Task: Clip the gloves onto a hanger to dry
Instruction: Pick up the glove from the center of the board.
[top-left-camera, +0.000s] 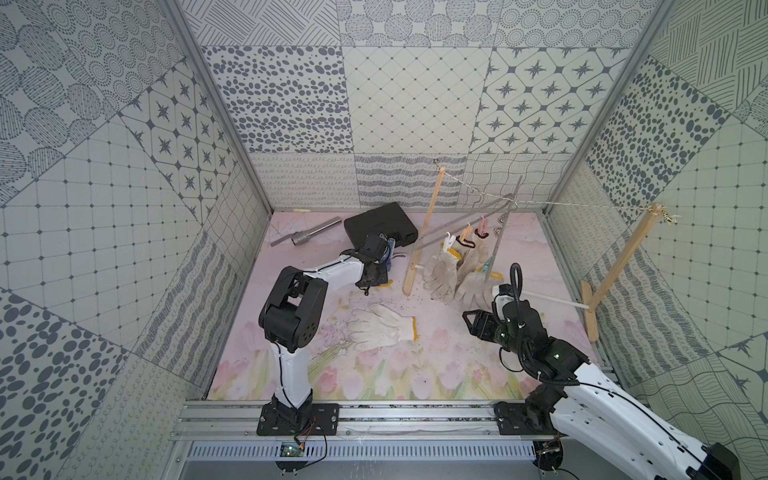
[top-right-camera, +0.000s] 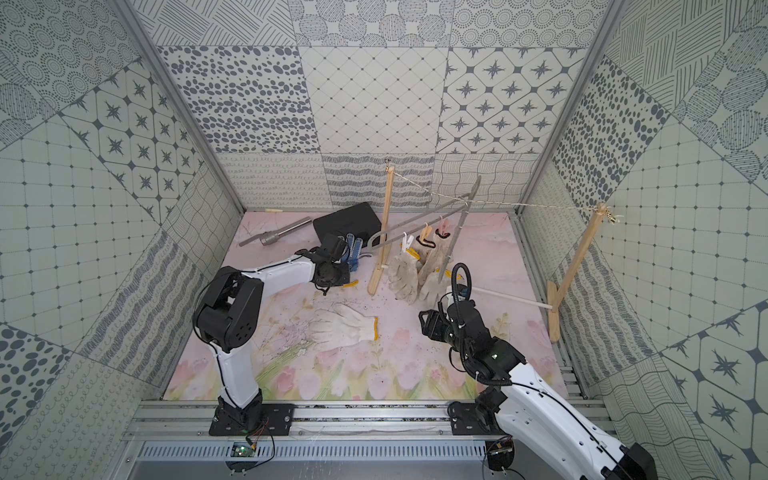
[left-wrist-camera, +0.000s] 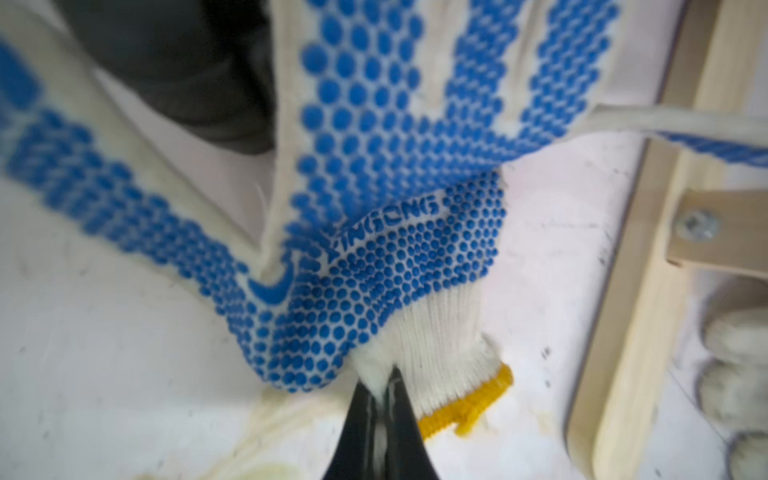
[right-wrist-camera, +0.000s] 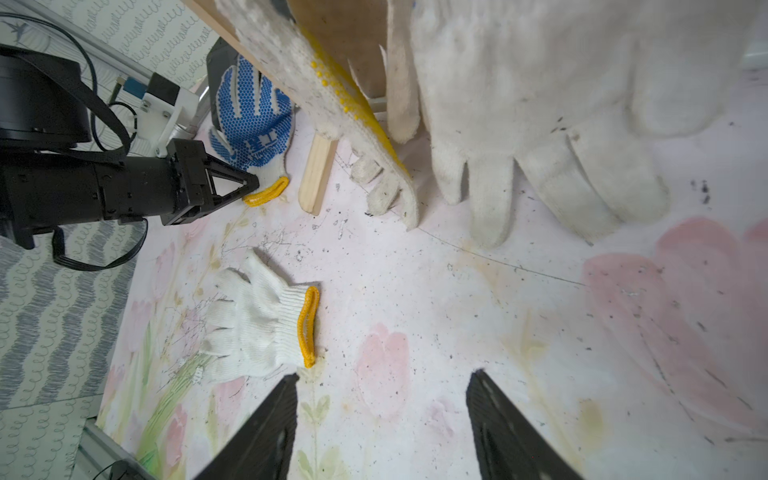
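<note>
The left tool (left-wrist-camera: 384, 376) is shut on a thin fold at the cuff of the blue-dotted glove (left-wrist-camera: 399, 266) — it may slip free when lifted; the right tool (right-wrist-camera: 385, 374) stands open, empty.

Left wrist view: the blue-dotted glove (left-wrist-camera: 374, 257) blurs toward its fingers, which leave the frame; the left gripper (left-wrist-camera: 384, 384) shows its tips only (rest cut off). In both top views the left arm's wrist (top-left-camera: 372, 249) hides most of it. Right wrist view: the hanging gloves (right-wrist-camera: 540, 104) lose their cuffs past the frame edge. Pegs (top-left-camera: 448, 241) on the hanger (top-left-camera: 478, 216), in a top view, are too small to tell what each bites.
</note>
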